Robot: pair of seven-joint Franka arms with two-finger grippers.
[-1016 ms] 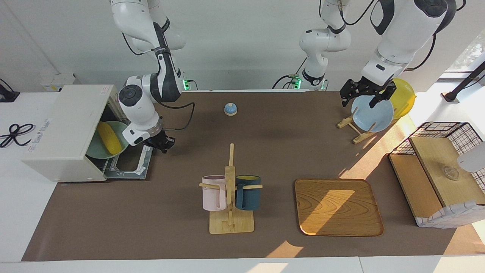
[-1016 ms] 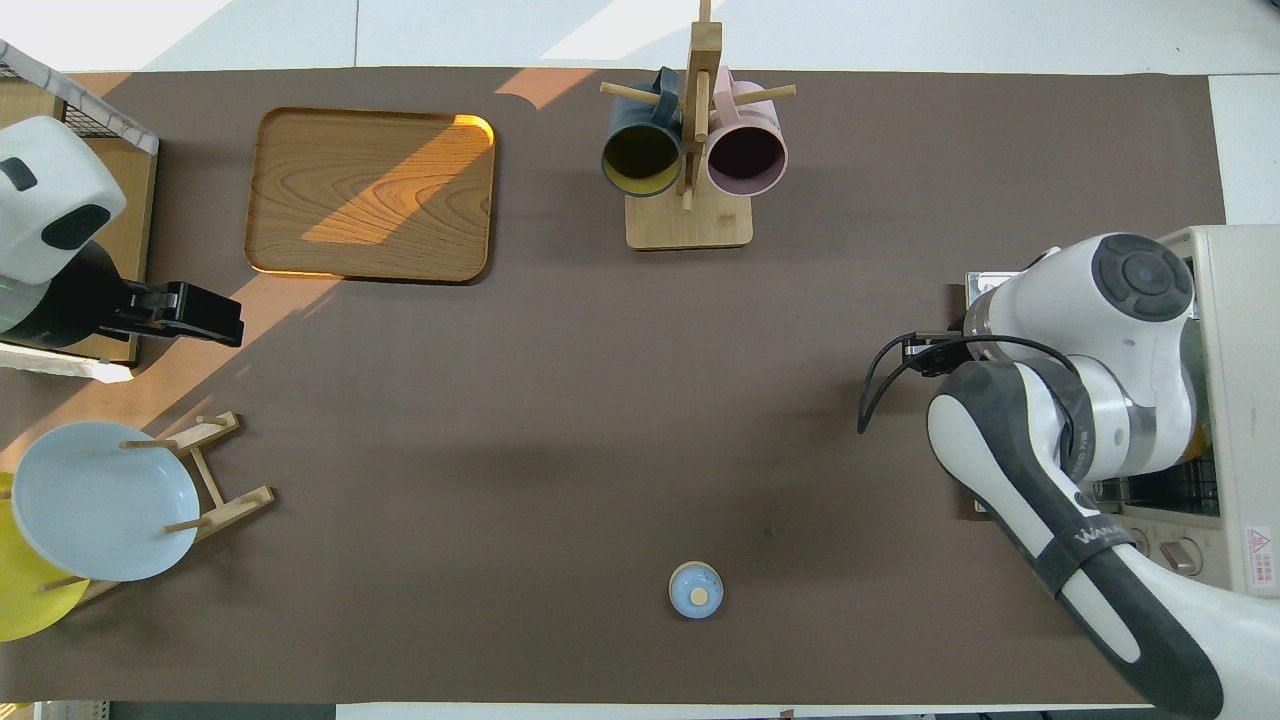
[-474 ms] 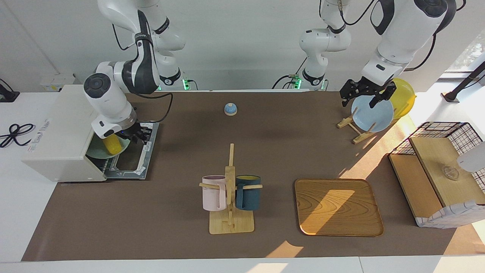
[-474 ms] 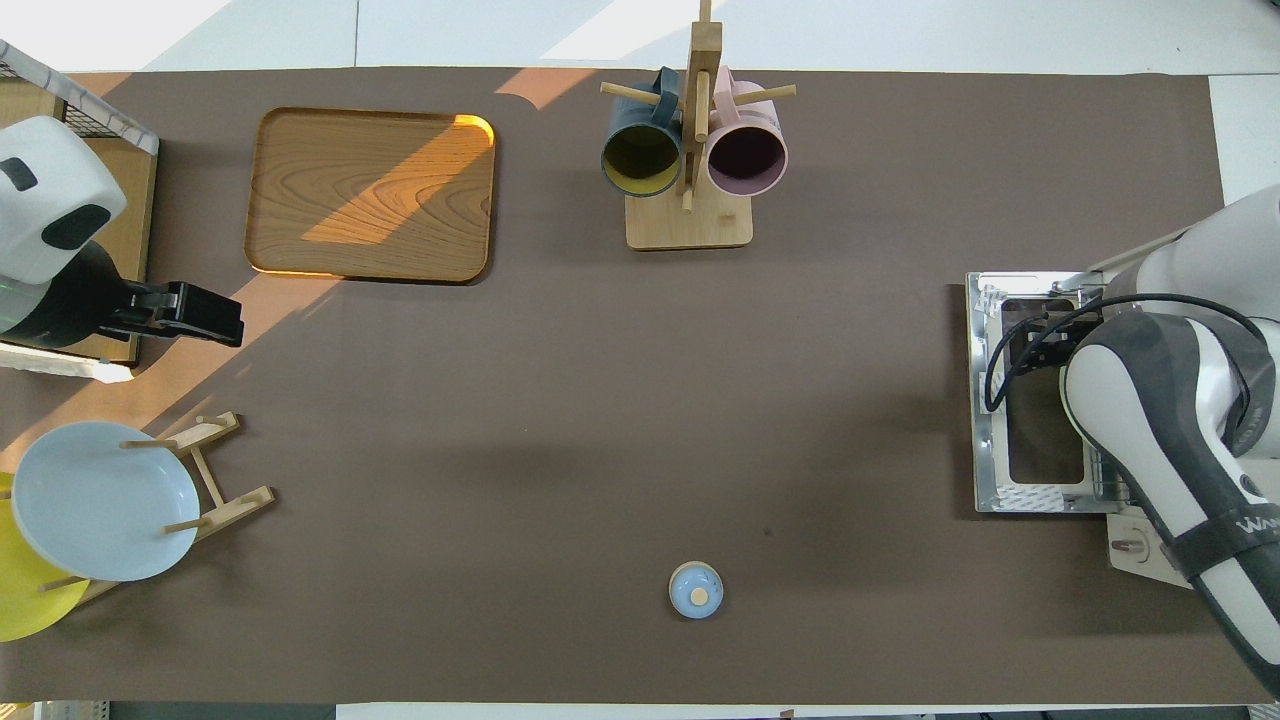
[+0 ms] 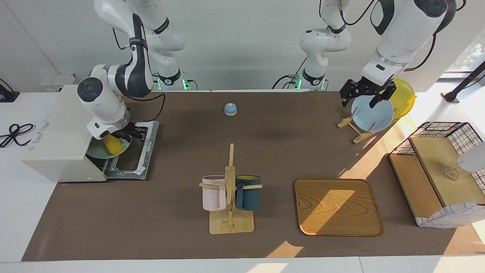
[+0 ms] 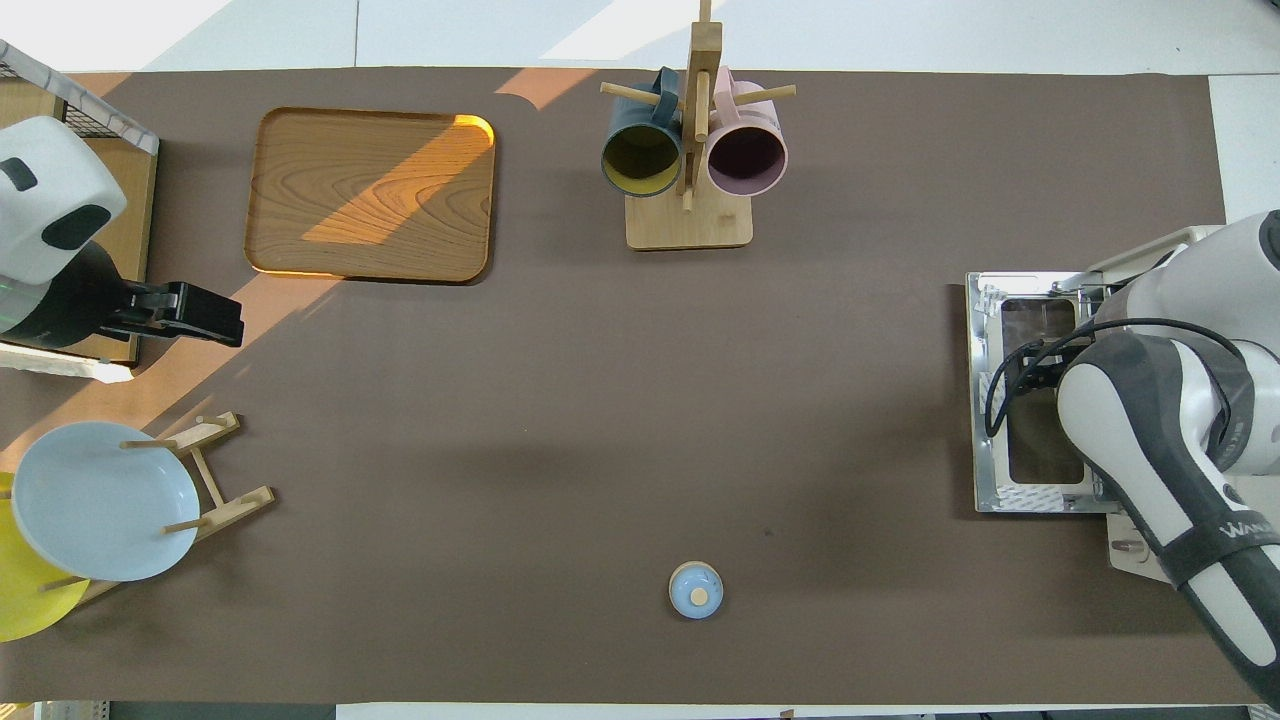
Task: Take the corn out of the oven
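Note:
The white oven (image 5: 60,132) stands at the right arm's end of the table, with its door (image 5: 138,151) folded down flat on the table. Inside it the yellow corn (image 5: 112,145) lies on a pale green plate (image 5: 99,152) on the rack. My right gripper (image 5: 130,135) is at the oven's mouth, at the rim of the green plate, beside the corn; the wrist hides part of the corn. In the overhead view the right arm covers the oven's mouth and the corn, and the door (image 6: 1030,400) shows. My left gripper (image 5: 364,97) waits open high between the wooden tray and the blue plate (image 5: 373,113).
A mug rack (image 5: 230,197) with a pink and a dark blue mug stands mid-table. A wooden tray (image 5: 338,206) lies beside it. A small blue bell (image 5: 230,109) sits near the robots. A yellow plate (image 5: 404,96) and a wire basket (image 5: 439,170) are at the left arm's end.
My right gripper has swung from beside the open door, over the table, to the oven's mouth at the corn. The left arm has not moved.

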